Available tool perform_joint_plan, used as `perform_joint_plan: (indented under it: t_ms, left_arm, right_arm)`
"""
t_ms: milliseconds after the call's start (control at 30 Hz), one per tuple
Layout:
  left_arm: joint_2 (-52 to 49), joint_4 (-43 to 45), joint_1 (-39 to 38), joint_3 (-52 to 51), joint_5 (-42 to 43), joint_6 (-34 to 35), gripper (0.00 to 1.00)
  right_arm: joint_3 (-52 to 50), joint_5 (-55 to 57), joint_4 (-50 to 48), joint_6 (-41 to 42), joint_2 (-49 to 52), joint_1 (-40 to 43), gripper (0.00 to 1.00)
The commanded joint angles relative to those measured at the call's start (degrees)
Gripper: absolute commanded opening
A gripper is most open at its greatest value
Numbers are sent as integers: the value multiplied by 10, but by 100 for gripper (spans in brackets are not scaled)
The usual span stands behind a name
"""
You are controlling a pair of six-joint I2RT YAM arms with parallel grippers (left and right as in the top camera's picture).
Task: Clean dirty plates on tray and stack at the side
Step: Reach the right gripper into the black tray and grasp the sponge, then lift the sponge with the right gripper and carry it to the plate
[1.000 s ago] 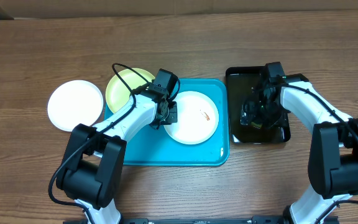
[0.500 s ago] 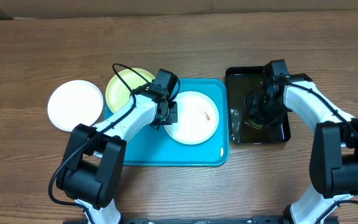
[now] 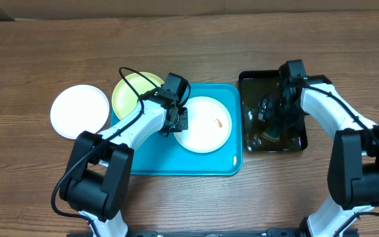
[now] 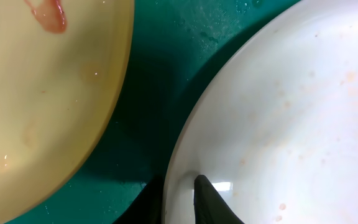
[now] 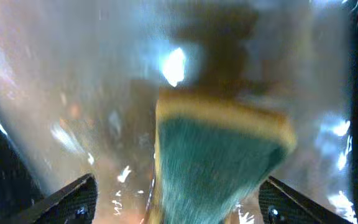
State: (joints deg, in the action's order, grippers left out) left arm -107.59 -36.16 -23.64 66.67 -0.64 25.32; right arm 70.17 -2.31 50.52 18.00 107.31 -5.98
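Dirty white plate (image 3: 209,131) lies on the turquoise tray (image 3: 170,161), toward its right side, a brown streak on it. My left gripper (image 4: 179,188) pinches that plate's left rim, jaws narrow. A green plate (image 3: 135,95) overlaps the tray's upper-left corner; another white plate (image 3: 79,110) sits left of the tray. Right of the tray, my right gripper (image 5: 179,185) hangs with jaws wide around a sponge (image 5: 219,155) above the black basin (image 3: 252,79).

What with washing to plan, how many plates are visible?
3: a white plate left of the tray, a green plate over its far-left corner, a second white plate on it.
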Motion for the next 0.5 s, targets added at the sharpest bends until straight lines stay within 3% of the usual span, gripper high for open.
perform_joint_plan:
  t_ms: [0, 267, 333, 367, 433, 467]
  left_arm:
    - [-9, 1, -4, -5, 7, -7, 19]
    - [-9, 1, -4, -5, 7, -7, 19]
    - [-9, 1, -4, -5, 7, -7, 19]
    - [-9, 1, -4, -5, 7, -7, 19]
    - [-9, 1, -4, -5, 7, -7, 20]
    - [-9, 2, -4, -5, 7, -7, 20]
  right_arm:
    - [15, 64, -10, -2, -7, 5, 85]
    - [-8, 66, -57, 19, -7, 5, 86]
    - [-19, 65, -63, 20, -7, 5, 80]
    - [-23, 65, -63, 20, -7, 5, 71]
    - [-25, 65, -63, 20, -7, 5, 23]
    - [-24, 64, -65, 20, -7, 5, 4]
